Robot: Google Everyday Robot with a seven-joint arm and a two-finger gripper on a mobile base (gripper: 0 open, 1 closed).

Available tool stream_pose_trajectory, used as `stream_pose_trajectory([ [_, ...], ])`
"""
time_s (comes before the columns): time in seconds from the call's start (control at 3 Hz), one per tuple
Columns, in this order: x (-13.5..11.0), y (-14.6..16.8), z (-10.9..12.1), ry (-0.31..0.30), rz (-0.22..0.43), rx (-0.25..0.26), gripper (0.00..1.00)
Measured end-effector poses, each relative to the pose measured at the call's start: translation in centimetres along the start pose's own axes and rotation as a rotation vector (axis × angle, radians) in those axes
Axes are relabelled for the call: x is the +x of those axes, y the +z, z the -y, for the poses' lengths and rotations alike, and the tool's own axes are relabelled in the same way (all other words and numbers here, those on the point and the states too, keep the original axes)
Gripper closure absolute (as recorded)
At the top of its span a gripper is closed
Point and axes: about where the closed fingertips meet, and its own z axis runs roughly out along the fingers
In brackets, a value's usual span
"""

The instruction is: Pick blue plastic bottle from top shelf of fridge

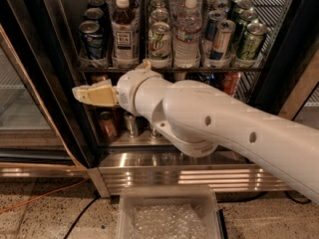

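The blue plastic bottle [124, 31] stands upright on the top shelf [169, 67] of the fridge [60, 83]. It holds dark brown liquid and has a white cap and a white label. It is in the second lane from the left, with another such bottle behind it. My gripper [93, 94] is below the shelf's front lip, lower left of the bottle and apart from it, pointing left. It holds nothing I can see. My white arm [214, 121] crosses the fridge's lower racks and hides much of them.
A blue can [92, 40] stands left of the bottle, a green-white can [159, 40] and a ribbed water bottle [187, 34] to its right, then more cans [222, 39]. Small cans [107, 126] sit on a lower rack. A steel grille [199, 176] and a clear bin [167, 218] lie below.
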Motion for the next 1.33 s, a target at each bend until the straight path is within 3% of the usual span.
stream_pose_trajectory([
  [0.33,-0.6,1.0,2.4,0.0,0.02,0.087,0.0],
  [1.0,-1.0,1.5,3.2,-0.003,0.035,0.116,0.0],
  [1.33,-2.3,3.2,3.7,-0.034,0.091,0.15,0.0],
])
